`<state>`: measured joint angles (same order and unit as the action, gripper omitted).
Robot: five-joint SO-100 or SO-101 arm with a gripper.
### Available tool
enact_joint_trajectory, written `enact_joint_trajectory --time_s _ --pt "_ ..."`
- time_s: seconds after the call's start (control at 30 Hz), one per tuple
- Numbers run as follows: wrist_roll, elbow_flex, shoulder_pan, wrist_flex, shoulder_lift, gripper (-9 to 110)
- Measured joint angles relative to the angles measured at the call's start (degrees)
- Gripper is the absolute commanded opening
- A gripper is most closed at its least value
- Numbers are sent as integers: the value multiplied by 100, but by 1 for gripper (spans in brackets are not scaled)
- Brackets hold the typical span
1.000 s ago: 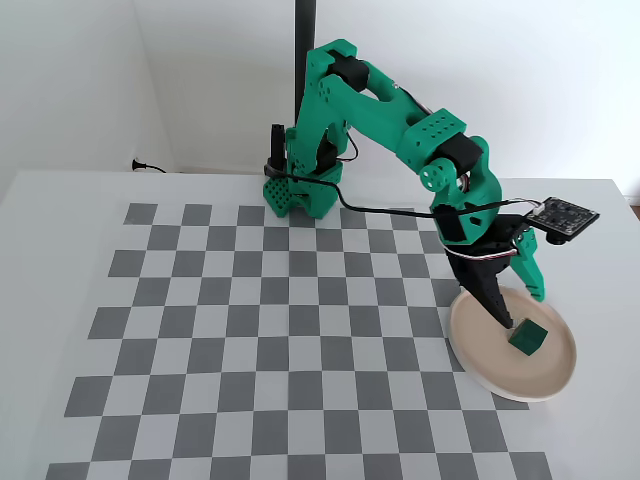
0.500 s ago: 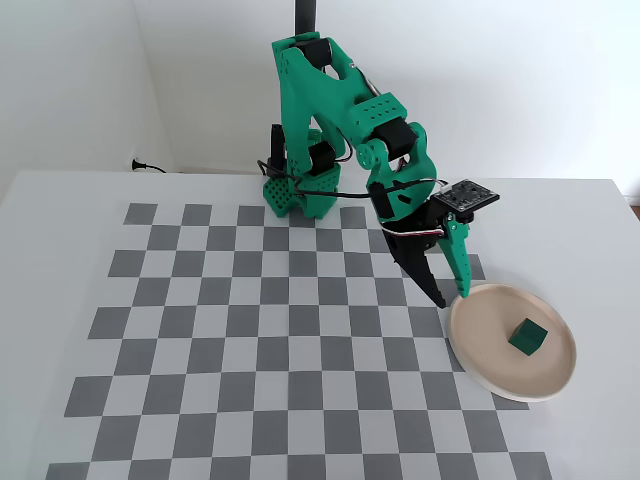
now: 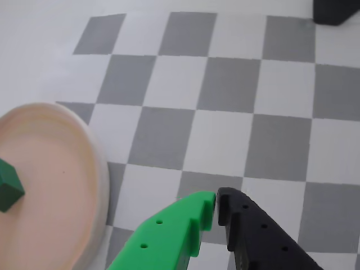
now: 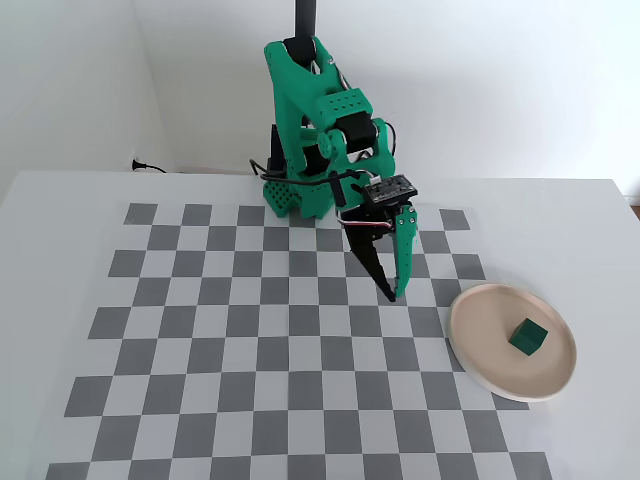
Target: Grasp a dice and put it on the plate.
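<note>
The dark green dice lies on the pale beige-pink plate at the right of the fixed view. In the wrist view the dice sits at the left edge on the plate. My gripper hangs above the checkerboard, left of the plate and apart from it. Its green and black jaws are closed together with nothing between them, as the wrist view shows.
The checkerboard mat covers the white table. The green arm's base stands at the mat's far edge. A dark object shows at the top right corner of the wrist view.
</note>
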<state>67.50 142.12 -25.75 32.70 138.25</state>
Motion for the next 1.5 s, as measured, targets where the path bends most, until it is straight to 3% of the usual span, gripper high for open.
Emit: enact_joint_trajectory --time_s 0.4,0.97,1.5 --pt "-1134 1362 413 114 1784 -4" --pt "-3190 2997 527 1195 4957 -4" --pt "-4869 3155 1617 1670 5203 -4"
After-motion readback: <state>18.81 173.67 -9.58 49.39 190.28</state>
